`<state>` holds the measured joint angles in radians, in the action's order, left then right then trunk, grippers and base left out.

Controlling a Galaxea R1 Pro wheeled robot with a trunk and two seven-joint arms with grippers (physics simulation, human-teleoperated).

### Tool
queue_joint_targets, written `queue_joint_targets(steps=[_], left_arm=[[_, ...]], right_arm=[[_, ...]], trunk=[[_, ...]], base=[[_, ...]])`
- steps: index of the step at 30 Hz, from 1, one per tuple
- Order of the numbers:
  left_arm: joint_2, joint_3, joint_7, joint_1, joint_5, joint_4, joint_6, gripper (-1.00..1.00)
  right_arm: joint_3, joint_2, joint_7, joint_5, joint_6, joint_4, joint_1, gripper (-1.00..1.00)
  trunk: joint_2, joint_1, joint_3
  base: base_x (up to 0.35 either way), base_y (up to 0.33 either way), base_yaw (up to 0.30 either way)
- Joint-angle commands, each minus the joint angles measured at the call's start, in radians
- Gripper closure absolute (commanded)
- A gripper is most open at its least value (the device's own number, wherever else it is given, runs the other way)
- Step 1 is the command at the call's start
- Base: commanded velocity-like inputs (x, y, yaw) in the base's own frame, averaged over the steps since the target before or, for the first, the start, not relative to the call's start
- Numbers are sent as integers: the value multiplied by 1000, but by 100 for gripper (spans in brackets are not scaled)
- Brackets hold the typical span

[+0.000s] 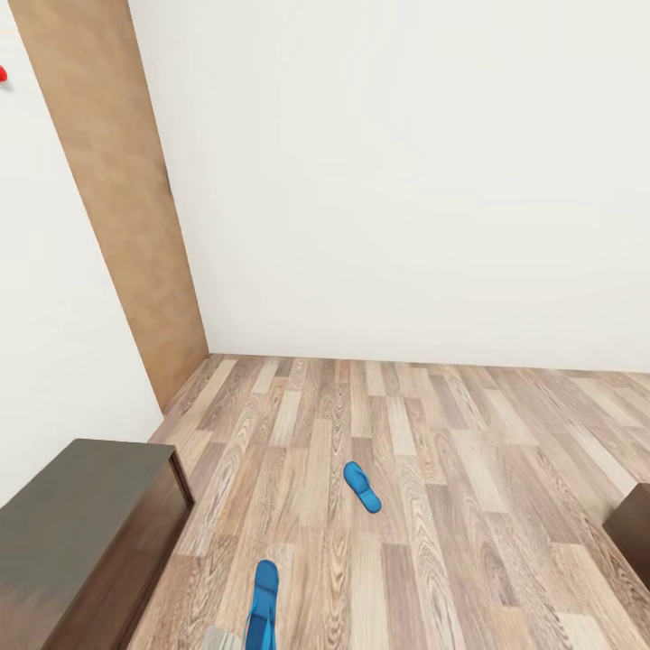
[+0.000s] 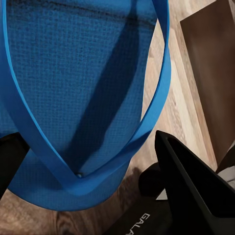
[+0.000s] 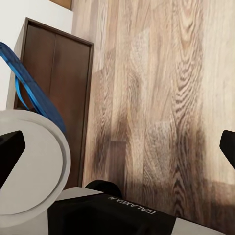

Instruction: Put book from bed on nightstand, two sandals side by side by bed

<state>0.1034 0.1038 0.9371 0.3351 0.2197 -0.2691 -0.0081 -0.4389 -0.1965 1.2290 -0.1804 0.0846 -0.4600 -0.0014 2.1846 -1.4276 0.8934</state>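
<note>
One blue sandal [image 1: 362, 487] lies flat on the wood floor ahead of me, toe pointing away to the left. The other sandal [image 1: 263, 603] is lifted off the floor at the head view's lower edge. In the left wrist view this sandal [image 2: 83, 88] sits close up, sole and thong strap between the black fingers [image 2: 196, 186] of my left gripper [image 2: 88, 139], which is shut on it. It also appears edge-on in the right wrist view as a blue sandal [image 3: 29, 93]. My right gripper [image 3: 117, 152] hangs open over bare floor. A nightstand [image 1: 81, 533] stands at the lower left. The book and the bed are out of view.
White walls meet in a corner ahead, with a tan wooden door panel [image 1: 117, 199] on the left. A dark wood corner [image 1: 635, 533] juts in at the right edge. Wood-plank floor [image 1: 469, 469] spreads between nightstand and that corner.
</note>
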Motion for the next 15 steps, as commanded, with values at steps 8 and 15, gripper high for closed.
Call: queue_joint_targets(steps=[8,15], left_arm=[[1,8,0,1,9,0,-1,100],[1,8,0,1,9,0,-1,100]], right_arm=[[-2,0,4,-4,12,0,0,-100],[-1,0,4,-4,12,0,0,-100]], trunk=[[0,0,0],[0,0,-1]], base=[[0,0,-191],[0,0,-295]])
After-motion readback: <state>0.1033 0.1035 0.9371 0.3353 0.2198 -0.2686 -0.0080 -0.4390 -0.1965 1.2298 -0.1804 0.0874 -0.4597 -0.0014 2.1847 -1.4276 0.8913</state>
